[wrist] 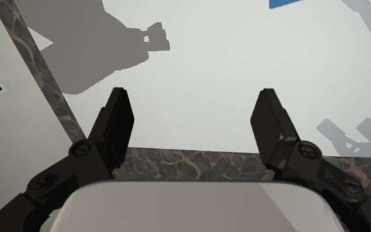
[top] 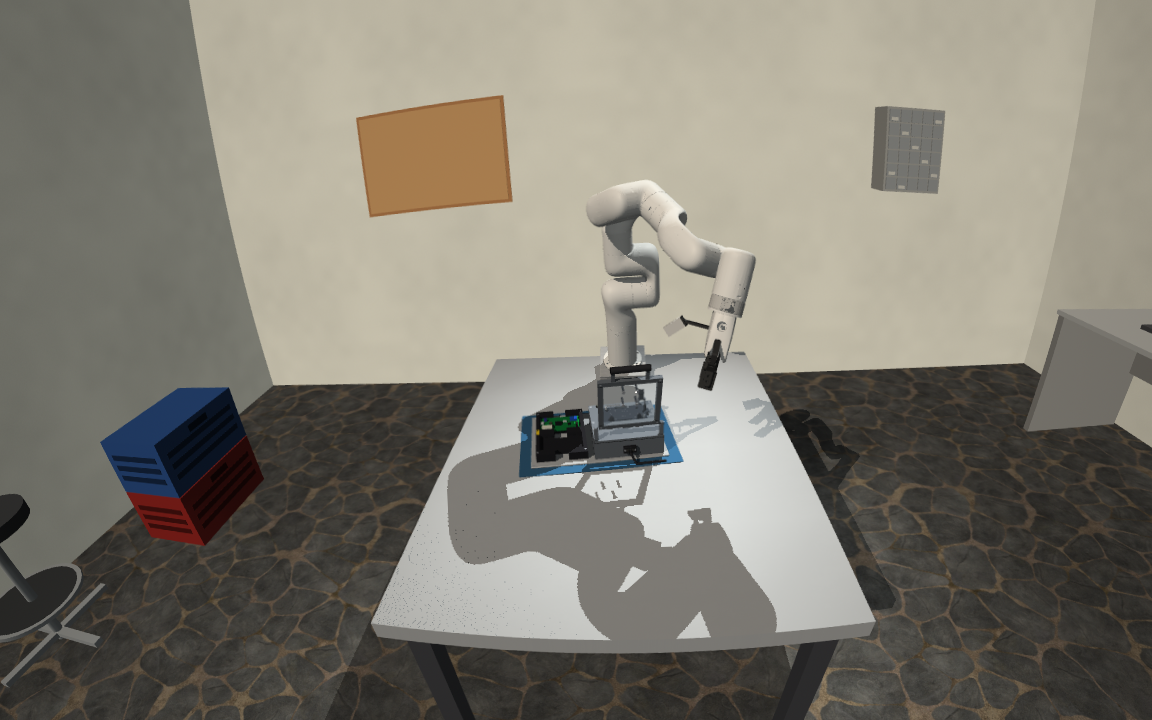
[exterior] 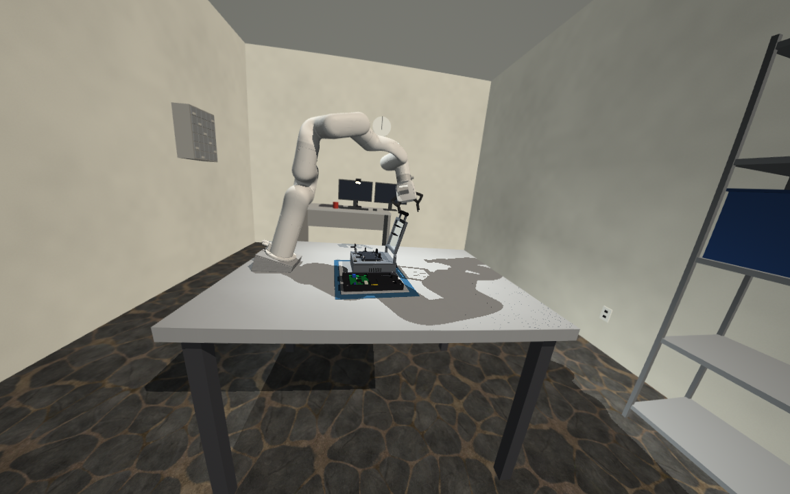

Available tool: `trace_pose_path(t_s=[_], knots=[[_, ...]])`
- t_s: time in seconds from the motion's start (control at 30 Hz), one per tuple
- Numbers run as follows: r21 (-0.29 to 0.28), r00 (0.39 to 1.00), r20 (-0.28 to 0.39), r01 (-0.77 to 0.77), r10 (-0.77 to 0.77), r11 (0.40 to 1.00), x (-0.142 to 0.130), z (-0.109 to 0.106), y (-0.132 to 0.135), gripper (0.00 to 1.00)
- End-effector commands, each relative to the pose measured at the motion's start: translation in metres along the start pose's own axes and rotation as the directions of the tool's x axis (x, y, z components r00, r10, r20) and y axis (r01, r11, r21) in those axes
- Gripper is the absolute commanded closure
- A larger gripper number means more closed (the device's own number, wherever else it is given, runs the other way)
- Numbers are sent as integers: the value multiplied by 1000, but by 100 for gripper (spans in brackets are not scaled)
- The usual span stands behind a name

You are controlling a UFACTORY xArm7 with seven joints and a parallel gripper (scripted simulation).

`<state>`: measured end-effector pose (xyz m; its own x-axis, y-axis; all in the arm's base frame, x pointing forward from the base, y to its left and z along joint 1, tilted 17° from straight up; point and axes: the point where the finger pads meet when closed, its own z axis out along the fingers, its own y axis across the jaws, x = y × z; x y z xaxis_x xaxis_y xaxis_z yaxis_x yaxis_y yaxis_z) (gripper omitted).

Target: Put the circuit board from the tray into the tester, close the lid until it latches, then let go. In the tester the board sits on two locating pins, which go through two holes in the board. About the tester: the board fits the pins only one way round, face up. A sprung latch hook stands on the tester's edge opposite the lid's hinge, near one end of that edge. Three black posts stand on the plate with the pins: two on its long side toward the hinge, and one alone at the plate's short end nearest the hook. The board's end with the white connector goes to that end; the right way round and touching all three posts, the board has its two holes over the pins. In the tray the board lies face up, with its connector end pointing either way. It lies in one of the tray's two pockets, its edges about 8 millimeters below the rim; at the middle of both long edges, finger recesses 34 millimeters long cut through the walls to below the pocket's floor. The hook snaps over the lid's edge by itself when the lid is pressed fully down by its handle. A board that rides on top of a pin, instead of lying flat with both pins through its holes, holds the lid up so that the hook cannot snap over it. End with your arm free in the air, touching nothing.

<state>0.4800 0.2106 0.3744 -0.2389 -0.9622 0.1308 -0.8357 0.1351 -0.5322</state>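
Note:
The green circuit board [top: 559, 420] [exterior: 358, 280] lies in the black tray [top: 553, 445] [exterior: 389, 284], in the pocket nearer the arm's base. Which way its connector end points is too small to tell. The grey tester [top: 638, 446] [exterior: 373, 265] stands beside the tray. Its lid [top: 629, 380] [exterior: 395, 238] stands open and steep, with the black handle [top: 630, 368] [exterior: 404, 214] at its top. No board shows on the tester's plate; pins and hook are too small to make out surely. My gripper [top: 707, 385] [exterior: 408, 207] [wrist: 192, 104] is open and empty, above table height and off to the tester's far side from the tray.
A blue mat [top: 524, 458] [exterior: 337, 289] [wrist: 282, 3] lies under the tray and tester on the white table [top: 473, 591] [exterior: 250, 313] [wrist: 192, 122]. The raised lid stands up as an obstacle. The table's edge shows below my fingers in the wrist view.

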Motion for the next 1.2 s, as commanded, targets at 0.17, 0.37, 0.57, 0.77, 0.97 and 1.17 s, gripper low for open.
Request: trace_pose_path(t_s=[0.17,0.37,0.57,0.77,0.97,1.17], knots=[[4,1000,3,-1,1,1000,0,-2,-1,0],[4,1000,3,-1,1,1000,0,-2,-1,0],[4,1000,3,-1,1,1000,0,-2,-1,0],[4,1000,3,-1,1,1000,1,-7,-3,0],[4,1000,3,-1,1,1000,5,-27,-8,0],[4,1000,3,-1,1,1000,10,-47,-14,0]])
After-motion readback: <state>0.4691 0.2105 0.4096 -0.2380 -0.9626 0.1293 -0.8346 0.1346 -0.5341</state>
